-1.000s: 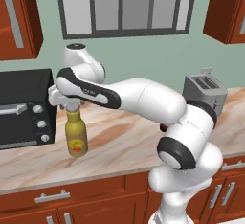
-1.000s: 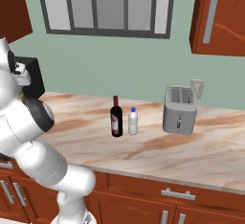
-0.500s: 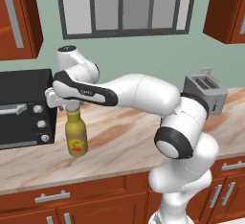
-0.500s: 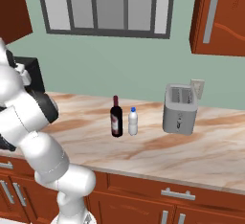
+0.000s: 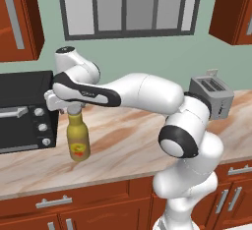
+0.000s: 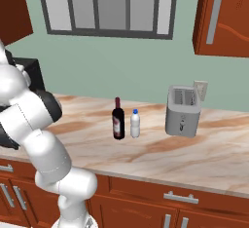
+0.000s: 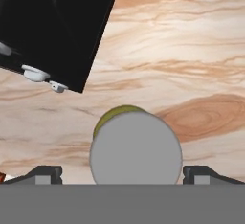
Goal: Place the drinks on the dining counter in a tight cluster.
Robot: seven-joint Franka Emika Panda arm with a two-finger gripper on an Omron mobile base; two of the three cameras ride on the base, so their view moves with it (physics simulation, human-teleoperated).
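Observation:
A fat olive-yellow bottle (image 5: 78,138) with a grey cap (image 7: 136,146) stands upright on the marbled counter, just in front of the black oven. My gripper (image 5: 74,107) hangs right over its neck, open, one fingertip (image 7: 45,173) on each side of the cap and apart from it (image 7: 123,173). Further right on the same counter stand the dark wine bottle (image 6: 117,120) with its maroon label and the small white bottle (image 6: 135,123) with a blue cap, side by side. The dining counter is out of view.
The black oven (image 5: 24,111) sits at the counter's left, close to the yellow bottle. A silver toaster (image 6: 183,111) stands at the right, near the wall. Marbled counter (image 5: 138,140) lies between them, with the wine bottle and the small white bottle on it. Red-brown cabinets hang above and below.
My arm has swung its elbow and the hand has settled slightly lower over the yellow bottle's cap. The jaws stayed wide. None of the bottles moved.

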